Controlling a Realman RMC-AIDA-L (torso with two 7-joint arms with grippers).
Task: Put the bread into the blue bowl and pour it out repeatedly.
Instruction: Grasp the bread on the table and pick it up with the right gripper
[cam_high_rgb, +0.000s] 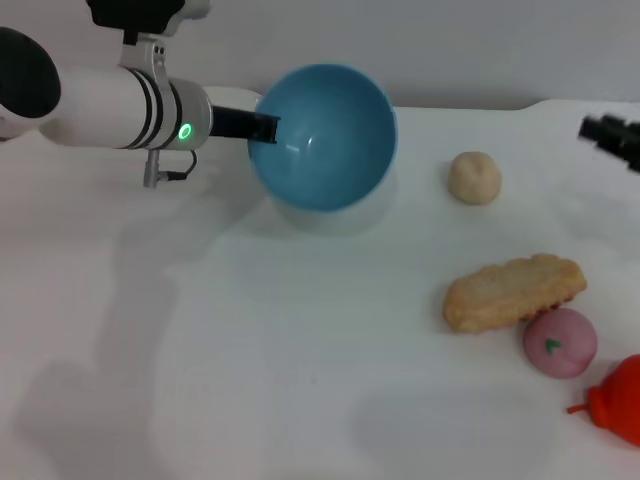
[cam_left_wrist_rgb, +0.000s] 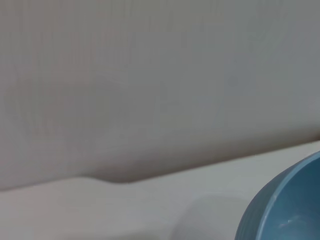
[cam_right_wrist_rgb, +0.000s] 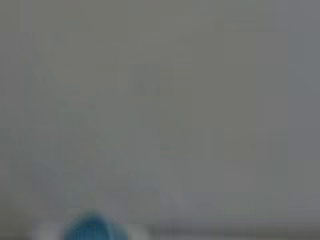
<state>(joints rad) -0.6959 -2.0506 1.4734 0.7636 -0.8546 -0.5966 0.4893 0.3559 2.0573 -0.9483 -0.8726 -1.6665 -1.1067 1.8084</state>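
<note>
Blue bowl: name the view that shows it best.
Head view: the whole blue bowl shows, tipped on its side in the left gripper. Left wrist catches only an edge; right wrist, a blurred blue patch.

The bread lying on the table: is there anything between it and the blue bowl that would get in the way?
Nothing visible lies between them. The bread rests on the table with a pink ball touching its near end. The left gripper holds the blue bowl tipped on its side, and only bare tabletop separates them.

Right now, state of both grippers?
Left gripper: shut on the rim of the blue bowl, holding it tipped on its side.
Right gripper: at the table's far right edge, state cannot be told.
</note>
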